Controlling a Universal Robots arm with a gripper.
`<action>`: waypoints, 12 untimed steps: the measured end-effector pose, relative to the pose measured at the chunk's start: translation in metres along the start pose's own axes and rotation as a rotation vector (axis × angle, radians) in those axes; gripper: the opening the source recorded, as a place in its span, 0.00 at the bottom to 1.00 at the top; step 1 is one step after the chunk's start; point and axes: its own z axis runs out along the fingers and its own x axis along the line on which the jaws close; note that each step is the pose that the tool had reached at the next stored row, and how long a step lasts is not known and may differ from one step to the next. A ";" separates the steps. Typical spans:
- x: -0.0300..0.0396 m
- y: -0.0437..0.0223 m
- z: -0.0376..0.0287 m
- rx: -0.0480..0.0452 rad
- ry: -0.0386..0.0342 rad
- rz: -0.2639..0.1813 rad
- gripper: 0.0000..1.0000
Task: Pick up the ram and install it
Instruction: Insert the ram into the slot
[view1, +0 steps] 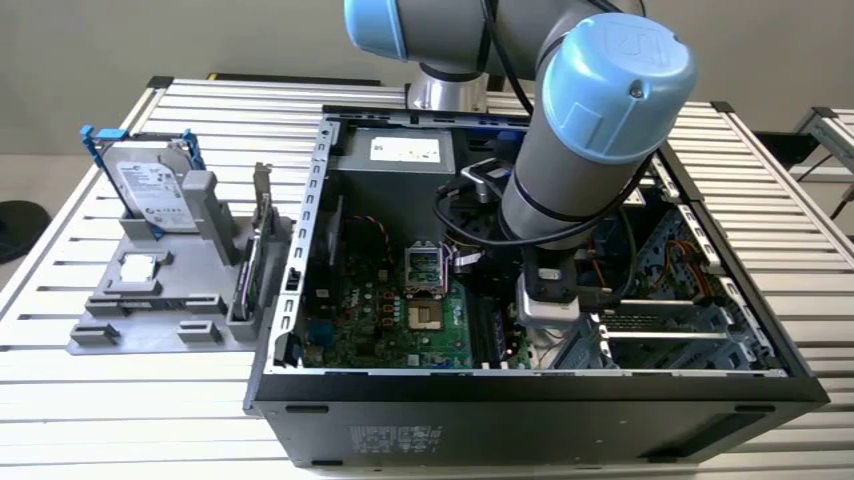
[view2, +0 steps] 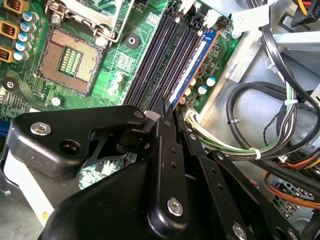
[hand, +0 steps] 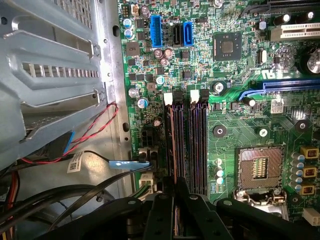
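The ram (view2: 199, 56) is a long dark stick with a bluish face. It stands on edge in the memory slot nearest the motherboard's edge, beside the empty dark slots (view2: 165, 50). In the first wrist view the ram (hand: 174, 140) shows as a thin line along that same slot. My gripper (view2: 162, 111) is shut on the ram's middle, its black fingers pinched close together. In the first wrist view the gripper (hand: 176, 181) sits right over the slot line. In the exterior view the gripper (view1: 545, 322) reaches down inside the open computer case (view1: 534, 385). Whether the stick is fully seated I cannot tell.
The bare CPU socket (view2: 67, 57) lies beside the slots. Cable bundles (view2: 260, 125) crowd the case floor near the gripper. Outside the case, at the exterior view's left, a grey fixture (view1: 147, 315) holds a silver hard drive (view1: 154, 185) and an upright bracketed card (view1: 260, 235).
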 end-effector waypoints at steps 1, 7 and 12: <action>0.0000 0.0000 0.0000 0.0001 0.0000 0.000 0.00; 0.0000 0.0000 -0.0002 -0.0001 0.0000 0.000 0.00; 0.0000 0.0000 -0.0002 -0.0001 0.0000 0.000 0.00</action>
